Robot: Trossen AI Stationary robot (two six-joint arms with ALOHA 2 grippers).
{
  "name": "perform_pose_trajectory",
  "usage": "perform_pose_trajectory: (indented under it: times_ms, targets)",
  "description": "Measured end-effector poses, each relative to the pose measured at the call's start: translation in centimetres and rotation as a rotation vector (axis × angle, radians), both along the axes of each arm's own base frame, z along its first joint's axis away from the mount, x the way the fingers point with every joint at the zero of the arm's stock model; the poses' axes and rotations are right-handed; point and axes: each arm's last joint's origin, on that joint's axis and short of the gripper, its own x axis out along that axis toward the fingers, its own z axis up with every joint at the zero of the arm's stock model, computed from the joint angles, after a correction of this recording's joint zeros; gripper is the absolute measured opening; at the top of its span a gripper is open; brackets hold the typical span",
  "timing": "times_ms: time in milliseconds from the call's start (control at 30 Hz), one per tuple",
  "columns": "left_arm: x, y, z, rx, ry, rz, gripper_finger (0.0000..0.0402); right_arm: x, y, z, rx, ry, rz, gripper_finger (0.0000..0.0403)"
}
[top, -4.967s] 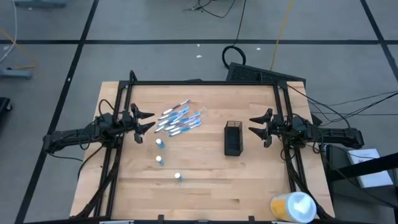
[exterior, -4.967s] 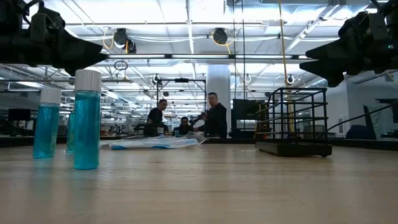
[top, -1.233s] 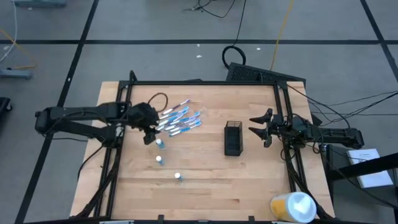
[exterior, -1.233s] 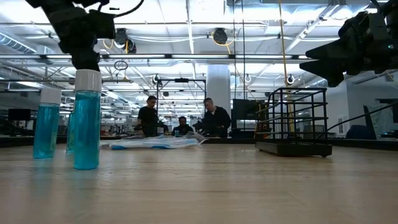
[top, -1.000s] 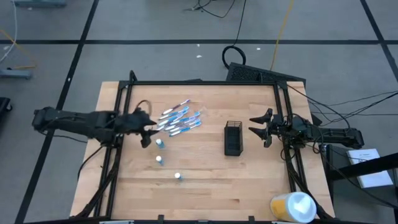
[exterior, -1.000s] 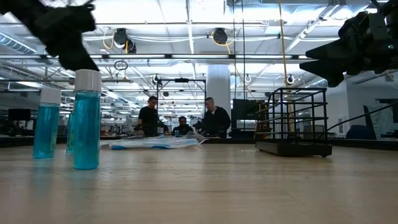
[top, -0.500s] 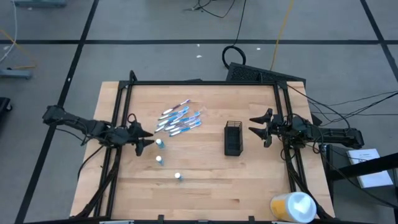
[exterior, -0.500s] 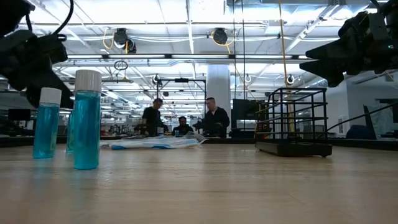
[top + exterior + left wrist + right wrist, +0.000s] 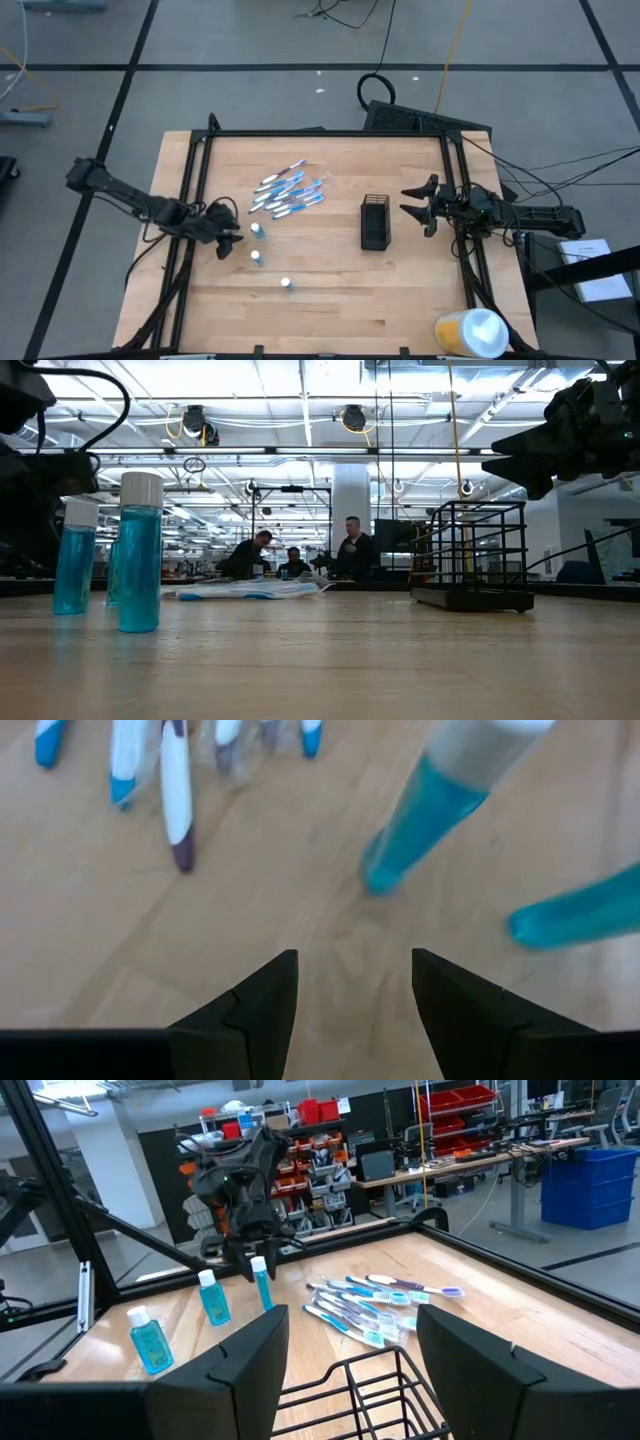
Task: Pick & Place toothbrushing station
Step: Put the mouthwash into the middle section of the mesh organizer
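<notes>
My left gripper (image 9: 232,242) has lowered toward the tabletop, fingers spread, empty, beside the nearest of three tubes (image 9: 258,231). The right gripper (image 9: 413,205) stays open by the right edge, near the mesh cup (image 9: 376,222); roughly ten toothbrushes lie left of the cup.

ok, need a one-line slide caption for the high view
Left pincer open beside three upright tubes, toothbrushes piled nearby; right pincer open, waiting next to the empty mesh cup.
</notes>
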Motion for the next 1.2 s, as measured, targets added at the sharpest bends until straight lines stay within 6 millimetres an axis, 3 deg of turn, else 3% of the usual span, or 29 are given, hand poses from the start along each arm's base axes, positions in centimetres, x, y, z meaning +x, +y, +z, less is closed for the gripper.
perform_pose_trajectory:
  times_ms: [433, 733, 1200]
  targets:
    - [1.5, -0.6, -2.1, 0.079, 0.005, -0.067, 0.0202, 0.0, 0.0, 0.0, 0.0, 0.0, 0.0, 0.0212]
    - [2.9, -0.8, -1.7, 0.234, -0.118, -0.115, 0.0202, 0.0, 0.0, 0.0, 0.0, 0.0, 0.0, 0.0212]
    - [4.0, -1.2, -2.6, 0.265, -0.123, -0.105, 0.0202, 0.0, 0.0, 0.0, 0.0, 0.0, 0.0, 0.0212]
